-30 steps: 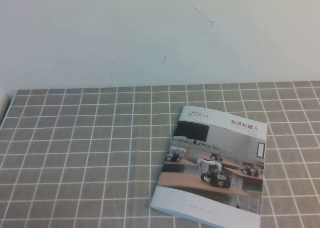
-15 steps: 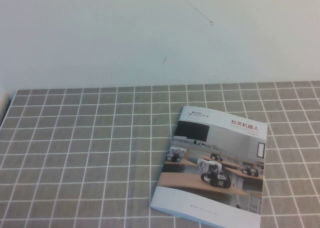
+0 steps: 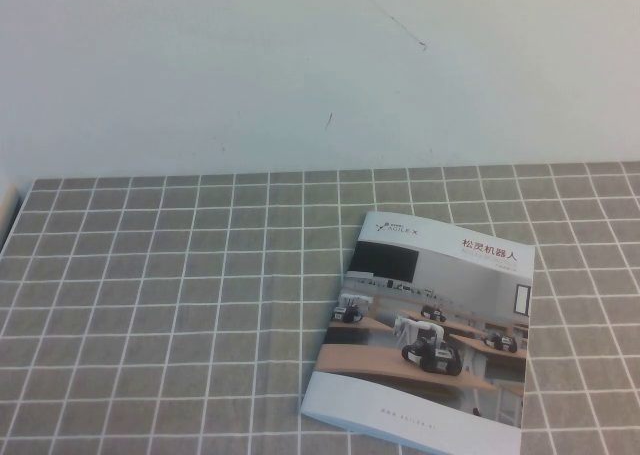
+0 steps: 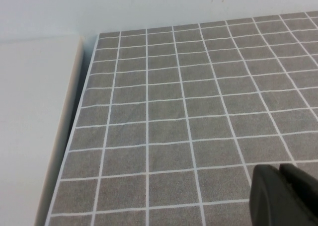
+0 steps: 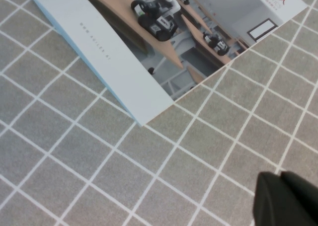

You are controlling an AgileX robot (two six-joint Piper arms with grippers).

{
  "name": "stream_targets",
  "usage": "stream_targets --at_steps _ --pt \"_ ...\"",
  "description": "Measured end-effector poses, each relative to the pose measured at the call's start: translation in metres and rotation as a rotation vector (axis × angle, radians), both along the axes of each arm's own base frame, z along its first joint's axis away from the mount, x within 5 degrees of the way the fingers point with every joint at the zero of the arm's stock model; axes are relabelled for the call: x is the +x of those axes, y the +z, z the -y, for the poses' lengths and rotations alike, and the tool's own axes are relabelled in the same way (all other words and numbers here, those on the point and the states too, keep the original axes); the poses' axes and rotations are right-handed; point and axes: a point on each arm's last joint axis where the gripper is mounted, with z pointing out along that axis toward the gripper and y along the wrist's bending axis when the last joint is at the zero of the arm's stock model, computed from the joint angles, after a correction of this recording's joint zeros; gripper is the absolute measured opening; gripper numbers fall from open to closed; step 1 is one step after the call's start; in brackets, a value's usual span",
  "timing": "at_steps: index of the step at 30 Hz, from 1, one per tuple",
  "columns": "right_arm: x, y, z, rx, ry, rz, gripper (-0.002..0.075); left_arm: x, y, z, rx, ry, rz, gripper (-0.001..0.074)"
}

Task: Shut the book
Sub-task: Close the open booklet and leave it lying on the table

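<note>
The book (image 3: pixel 425 327) lies flat and closed on the grey checked tablecloth (image 3: pixel 170 305), right of centre, its cover showing robots on wooden desks and Chinese lettering. The right wrist view shows its near corner (image 5: pixel 149 42) from above. My right gripper (image 5: pixel 281 177) hovers over bare cloth beside that corner, fingers pressed together, holding nothing. My left gripper (image 4: pixel 279 169) is shut too, above the cloth near the table's left edge, far from the book. Neither arm appears in the high view.
A white ledge (image 4: pixel 30 116) runs beside the cloth's left edge. A pale wall (image 3: pixel 320 65) rises behind the table. The cloth's far edge sits against that wall.
</note>
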Motion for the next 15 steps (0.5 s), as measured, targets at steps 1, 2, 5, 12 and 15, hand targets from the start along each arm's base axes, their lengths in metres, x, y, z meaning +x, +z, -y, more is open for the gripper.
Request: stream_targets --at_steps 1,2,5,12,15 --pt "0.0000 0.0000 0.0000 0.000 0.000 0.000 -0.0003 0.0000 0.0000 0.0003 -0.008 -0.001 0.000 -0.0004" --pt "0.0000 0.0000 0.0000 0.000 0.000 0.000 -0.0003 -0.0001 0.0000 0.0004 -0.011 -0.002 -0.002 -0.0004" --pt "0.0000 0.0000 0.0000 0.000 0.000 0.000 -0.0003 -0.0002 0.0004 0.0006 -0.018 -0.002 -0.002 -0.0004" --pt "0.0000 0.0000 0.0000 0.000 0.000 0.000 -0.0003 -0.0002 0.0004 0.0007 -0.021 -0.002 -0.003 -0.0004" --pt "0.0000 0.0000 0.0000 0.000 0.000 0.000 -0.0003 -0.0002 0.0004 0.0007 -0.021 -0.002 -0.003 -0.0004"
